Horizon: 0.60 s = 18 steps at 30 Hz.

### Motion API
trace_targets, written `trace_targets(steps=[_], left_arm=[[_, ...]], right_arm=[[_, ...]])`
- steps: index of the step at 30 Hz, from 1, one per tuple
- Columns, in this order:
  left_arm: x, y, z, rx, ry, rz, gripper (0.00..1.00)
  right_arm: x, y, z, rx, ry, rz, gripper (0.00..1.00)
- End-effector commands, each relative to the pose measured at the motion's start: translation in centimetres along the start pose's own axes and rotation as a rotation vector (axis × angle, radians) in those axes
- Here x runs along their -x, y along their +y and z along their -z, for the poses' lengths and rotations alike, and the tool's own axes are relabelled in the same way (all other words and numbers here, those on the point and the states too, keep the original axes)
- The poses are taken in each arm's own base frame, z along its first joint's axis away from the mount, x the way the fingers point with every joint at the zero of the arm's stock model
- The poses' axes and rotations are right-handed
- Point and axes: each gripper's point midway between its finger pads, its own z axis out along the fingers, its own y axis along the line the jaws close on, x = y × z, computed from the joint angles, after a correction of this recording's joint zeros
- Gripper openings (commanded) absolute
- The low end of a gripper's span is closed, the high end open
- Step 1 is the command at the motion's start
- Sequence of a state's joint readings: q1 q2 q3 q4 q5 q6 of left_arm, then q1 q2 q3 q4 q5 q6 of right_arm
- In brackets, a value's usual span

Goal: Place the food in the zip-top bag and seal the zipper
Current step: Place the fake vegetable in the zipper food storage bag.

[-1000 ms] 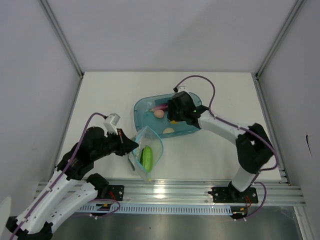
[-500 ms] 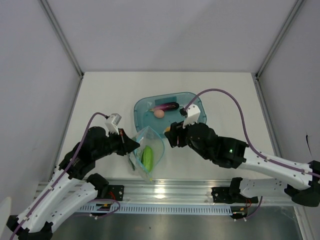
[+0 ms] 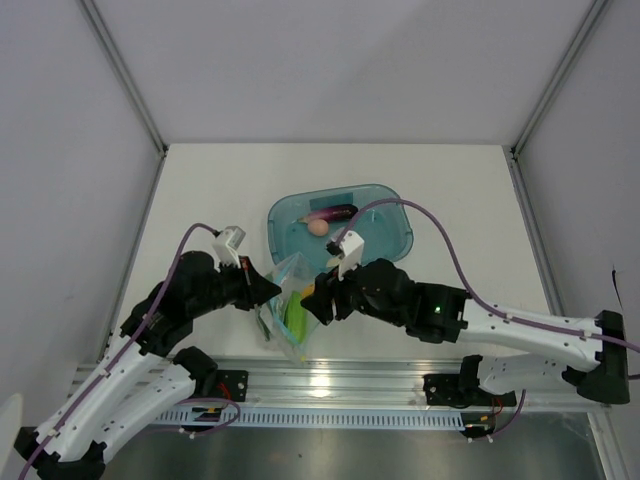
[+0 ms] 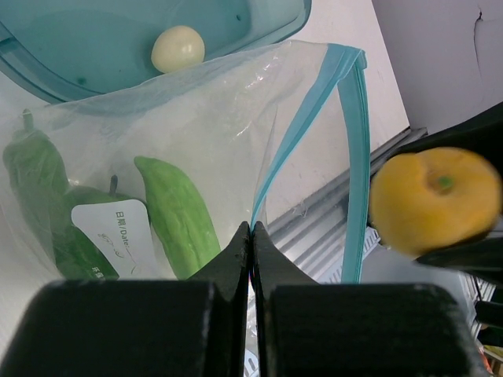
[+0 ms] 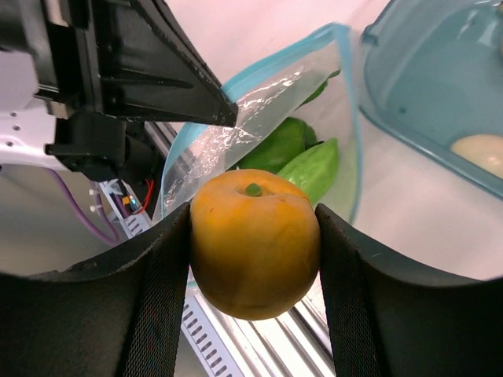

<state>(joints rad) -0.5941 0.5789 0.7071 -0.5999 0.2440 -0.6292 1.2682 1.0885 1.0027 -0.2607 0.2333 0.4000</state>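
My left gripper is shut on the mouth edge of the clear zip-top bag and holds it open; its tips pinch the plastic by the teal zipper. In the bag lie a bright green chunk and a dark green long vegetable. My right gripper is shut on the orange-yellow ball and holds it right at the bag's mouth. The purple eggplant, pink ball and cream egg lie in the teal tray.
The tray stands just behind the bag, mid-table. The aluminium rail at the table's near edge runs just below the bag. White walls close the back and both sides.
My right gripper has left the tray with the orange-yellow ball and swung toward the table's near edge and left to the bag's mouth. My left gripper has kept its hold on the bag.
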Motion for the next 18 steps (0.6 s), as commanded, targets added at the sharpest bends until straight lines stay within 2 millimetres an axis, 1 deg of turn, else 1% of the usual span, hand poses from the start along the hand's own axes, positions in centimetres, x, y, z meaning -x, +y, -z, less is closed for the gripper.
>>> trace_targets(steps=[1,4,5,6,9,12,14,15,18], left_arm=[[1.3,-1.6,0.3,-0.052,-0.029,0.004,0.01],[1.4,-1.7,0.3,-0.054,-0.032,0.006,0.01],[1.5,-1.8,0.4,-0.058,-0.034,0.004,0.01],[1.4,-1.7,0.3,-0.056,-0.032,0.005,0.01],[1.4,-1.6,0.2,-0.053,-0.028,0.006,0.01],[1.3,-1.6,0.0,-0.054,-0.021,0.007,0.01],[1.2,-1.5,0.0,-0.052,-0.021,0.008,0.01],[1.2,-1.6,0.1,-0.054,-0.024,0.005,0.01],[1.2,-1.4,0.2,-0.047,-0.028,0.006,0.00]], right_arm=[[-0.1,2.0,-1.6,0.063,-0.009,-0.005,0.27],[-0.6,1.4,-2.9,0.017,0.007,-0.010,0.32],[-0.8,1.2,-3.2,0.004,0.015,-0.008,0.35],[-1.1,1.0,-3.7,-0.016,0.030,-0.004,0.48],[-1.7,0.5,-4.7,-0.056,0.053,0.002,0.64],[-2.1,0.0,-5.2,-0.085,0.066,0.004,0.71],[-2.1,-0.1,-5.3,-0.096,0.069,0.002,0.73],[-2.2,-0.2,-5.3,-0.102,0.074,-0.001,0.77],[-1.7,-0.2,-5.1,-0.111,0.062,-0.003,0.80]])
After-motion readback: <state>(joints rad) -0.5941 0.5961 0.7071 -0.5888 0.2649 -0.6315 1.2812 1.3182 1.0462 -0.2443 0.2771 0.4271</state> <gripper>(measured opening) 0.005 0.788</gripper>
